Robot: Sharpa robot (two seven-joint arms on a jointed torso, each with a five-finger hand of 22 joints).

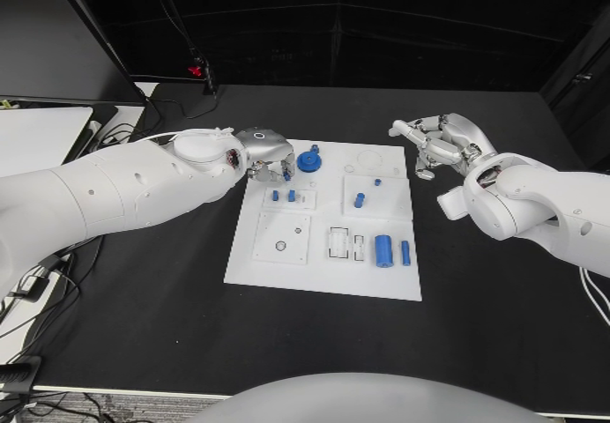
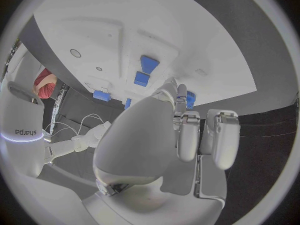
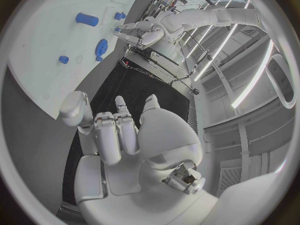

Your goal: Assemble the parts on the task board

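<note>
The task board [image 1: 325,231] is lying in the middle of the black table [image 1: 152,300], a white plate carrying several raised white tiles. On it, a blue gear-like part [image 1: 311,162] is sitting near the far left corner, two small blue pieces [image 1: 282,196] are standing in the tile just below it, a short blue peg [image 1: 360,200] is lying on the tile to their right, and a larger blue cylinder [image 1: 384,248] with a thin blue pin [image 1: 405,253] beside it is resting near the front right. The tile with the round outline at the front left is looking unfilled, so the assembly seems partway done at best, with several parts apparently yet to be seated. The left hand [image 1: 270,152] is hovering over the board's far left corner, just beside the gear; whether its fingers are pinching anything I cannot tell. The right hand [image 1: 440,144] is hanging off the board's far right edge, fingers loosely apart and holding nothing.
</note>
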